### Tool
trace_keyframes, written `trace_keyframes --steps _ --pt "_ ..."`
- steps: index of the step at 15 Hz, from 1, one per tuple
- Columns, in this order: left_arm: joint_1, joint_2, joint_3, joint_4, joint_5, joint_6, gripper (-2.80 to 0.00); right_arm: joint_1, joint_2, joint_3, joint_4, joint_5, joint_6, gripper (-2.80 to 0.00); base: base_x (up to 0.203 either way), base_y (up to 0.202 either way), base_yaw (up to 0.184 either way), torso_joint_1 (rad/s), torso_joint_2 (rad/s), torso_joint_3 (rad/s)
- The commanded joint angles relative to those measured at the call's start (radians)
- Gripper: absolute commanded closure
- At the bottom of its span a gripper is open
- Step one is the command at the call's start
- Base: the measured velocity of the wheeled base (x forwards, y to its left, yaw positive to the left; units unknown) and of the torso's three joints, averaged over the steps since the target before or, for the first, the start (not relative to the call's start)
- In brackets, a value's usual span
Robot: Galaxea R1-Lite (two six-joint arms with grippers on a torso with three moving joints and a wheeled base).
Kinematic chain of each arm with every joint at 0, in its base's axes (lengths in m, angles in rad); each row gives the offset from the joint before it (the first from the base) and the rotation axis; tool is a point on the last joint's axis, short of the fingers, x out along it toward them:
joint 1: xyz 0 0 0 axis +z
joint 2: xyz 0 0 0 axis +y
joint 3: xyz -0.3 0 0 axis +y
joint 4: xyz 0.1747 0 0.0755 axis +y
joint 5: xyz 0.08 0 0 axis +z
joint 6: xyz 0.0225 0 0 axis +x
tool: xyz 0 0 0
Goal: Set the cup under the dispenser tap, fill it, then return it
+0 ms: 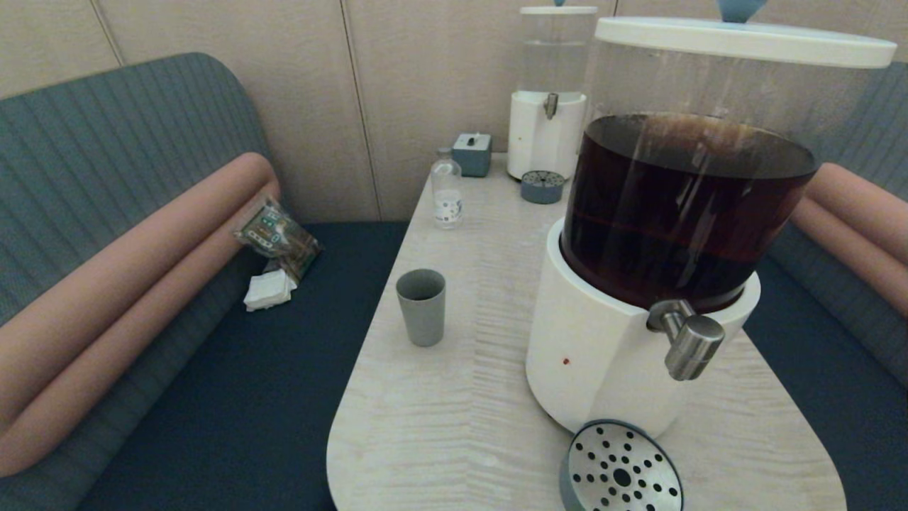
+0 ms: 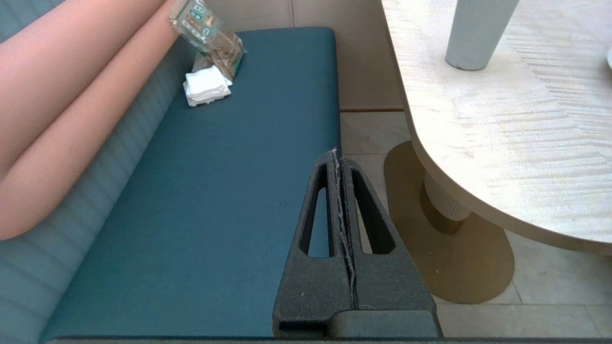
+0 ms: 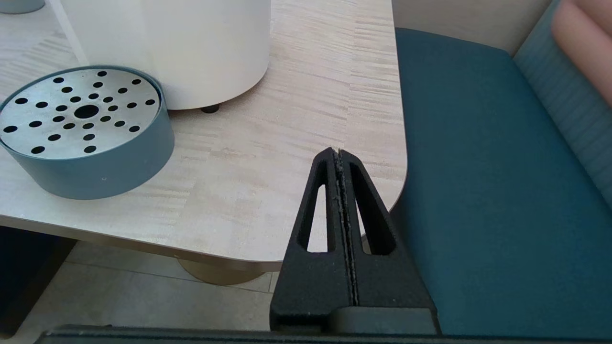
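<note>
Head view: the small matte grey tapered cup [image 1: 421, 306] stands upright on the pale wood-grain worktop [image 1: 454, 426], well apart from the stubby brushed-steel dispenser tap [image 1: 688, 339]; the small clear bottle [image 1: 447, 190] has an unreadable label. Left wrist view: the left end effector [image 2: 337, 155], pressed together, hangs over the blue bench seat [image 2: 215, 200] beside the worktop's rounded edge. Right wrist view: the right end effector [image 3: 336, 154], pressed together, sits at the worktop's near corner

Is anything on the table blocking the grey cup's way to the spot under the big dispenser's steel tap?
Nothing visible does. The plain grey tapered cup stands alone on bare table; the perforated drip tray below the brushed-steel tap holds nothing.
</note>
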Motion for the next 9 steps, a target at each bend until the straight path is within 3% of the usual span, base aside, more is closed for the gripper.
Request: trace_keyframes --steps 1,9 --pt "0.0 0.002 0.0 0.0 0.0 0.0 0.0 0.0 -0.003 0.0 0.0 0.001 -0.001 0.0 0.0 0.0 0.0 0.0 0.0 0.0" --pt "0.0 0.0 0.0 0.0 0.0 0.0 0.0 0.0 -0.003 0.0 -0.001 0.001 -0.001 0.0 0.0 0.0 0.0 0.0 0.0 0.0"
